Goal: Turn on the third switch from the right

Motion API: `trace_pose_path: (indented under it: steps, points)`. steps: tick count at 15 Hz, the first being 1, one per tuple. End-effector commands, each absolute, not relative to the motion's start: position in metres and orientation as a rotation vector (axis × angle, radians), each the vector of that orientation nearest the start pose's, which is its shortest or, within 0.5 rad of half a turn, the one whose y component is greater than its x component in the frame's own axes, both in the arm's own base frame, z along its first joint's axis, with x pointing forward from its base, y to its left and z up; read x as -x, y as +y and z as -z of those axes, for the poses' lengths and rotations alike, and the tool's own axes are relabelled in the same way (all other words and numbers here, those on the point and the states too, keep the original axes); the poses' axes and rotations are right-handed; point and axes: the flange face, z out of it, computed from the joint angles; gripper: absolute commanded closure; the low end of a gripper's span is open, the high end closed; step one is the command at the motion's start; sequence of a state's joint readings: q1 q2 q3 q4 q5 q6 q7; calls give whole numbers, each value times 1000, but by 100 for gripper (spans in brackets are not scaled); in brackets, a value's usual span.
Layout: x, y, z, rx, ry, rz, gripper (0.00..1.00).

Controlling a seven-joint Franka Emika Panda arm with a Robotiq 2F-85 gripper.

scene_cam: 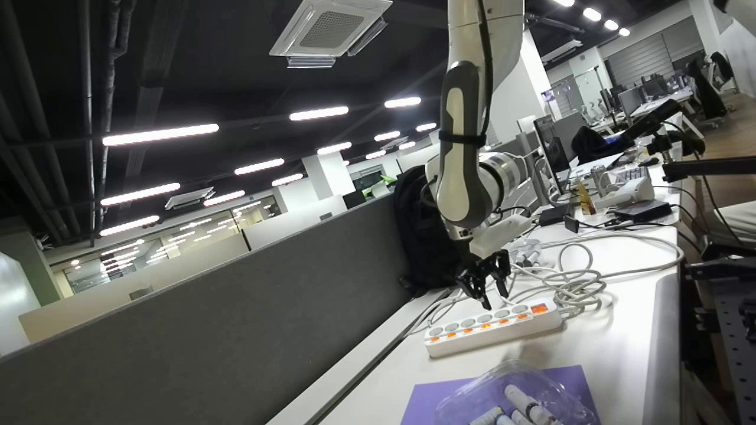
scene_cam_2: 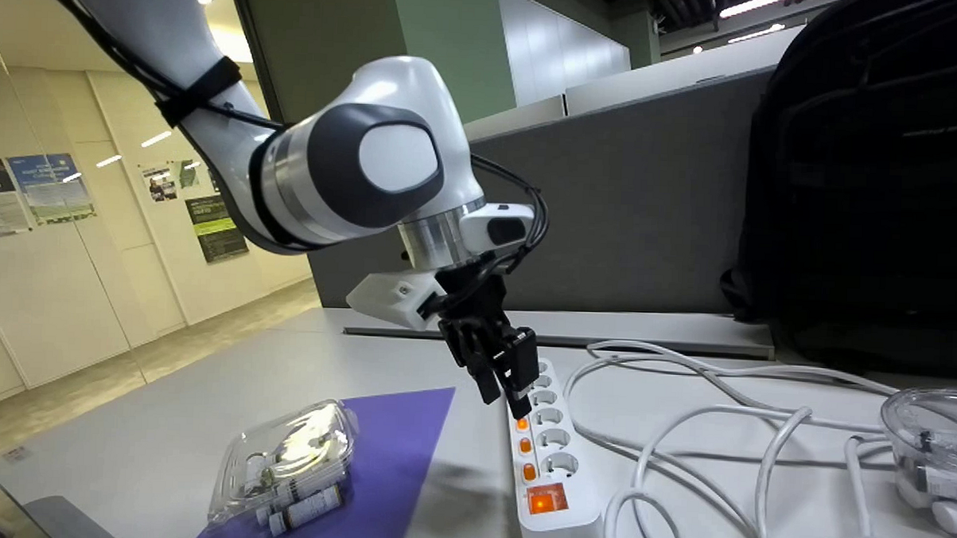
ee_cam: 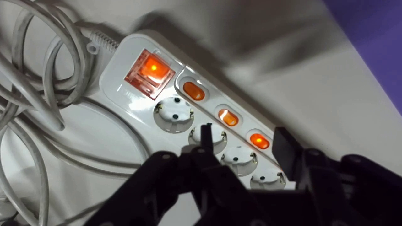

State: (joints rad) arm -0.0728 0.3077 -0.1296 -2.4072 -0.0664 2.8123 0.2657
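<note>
Third small switch (ee_cam: 259, 141) along from the big switch (ee_cam: 154, 70) glows near my spread jaws, so I judge the press done and should next lift clear.

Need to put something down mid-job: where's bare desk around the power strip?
Free: desk between power strip and purple sheet, and past the clear box, away from the strip. Crowded: the strip's opposite side, strewn with looped cables.

White arm (scene_cam_2: 405, 83), dark grey cover (scene_cam_2: 337, 156), black strap (scene_cam_2: 200, 92), cables (scene_cam_2: 539, 215) and jaws
</note>
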Motion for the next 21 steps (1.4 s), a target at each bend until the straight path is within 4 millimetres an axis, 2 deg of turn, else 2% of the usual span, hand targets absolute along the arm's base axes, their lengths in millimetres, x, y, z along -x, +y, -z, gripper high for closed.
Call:
trace_pose_path:
  steps: [1,4,5,11,17,21]
  points:
    - [-516,-108,-185,3131,694,167,75]
    - [-521,-109,-172,3117,716,164,95]
    - [-522,-109,-168,3110,724,164,99]
    - [-522,-111,-148,3070,800,150,100]
    - [-520,-113,-143,3054,848,142,100]
    - [-517,-111,-124,3092,850,125,100]
